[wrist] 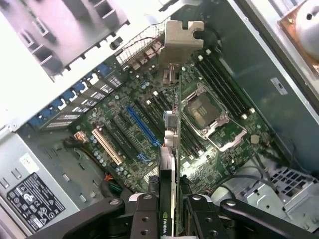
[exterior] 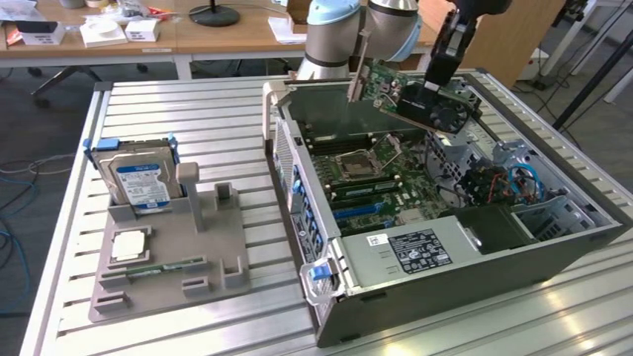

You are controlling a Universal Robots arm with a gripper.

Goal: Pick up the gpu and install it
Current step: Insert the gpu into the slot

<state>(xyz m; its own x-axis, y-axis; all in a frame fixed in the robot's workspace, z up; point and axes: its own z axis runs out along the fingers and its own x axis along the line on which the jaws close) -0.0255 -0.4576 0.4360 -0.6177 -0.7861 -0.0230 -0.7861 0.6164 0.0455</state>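
The gpu [exterior: 420, 100] joins a green, lightly glossy circuit board to a matt black plastic shroud and a dull silver metal end bracket [wrist: 182, 37]. The pincer [wrist: 172, 211] is matt black. The counter [exterior: 178, 111] is ribbed, brushed metal. The computer case [exterior: 475, 282] is dark grey sheet metal, and the parts tray [exterior: 168, 245] is matt grey plastic.

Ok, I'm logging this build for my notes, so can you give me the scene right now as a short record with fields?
held item: gpu, clamped edge-on in the gripper
pose: tilted, in the air
position: above the open computer case, over the motherboard
installed: not yet; blue expansion slot empty
on the grey tray: hard drive standing upright, memory stick standing on its long edge
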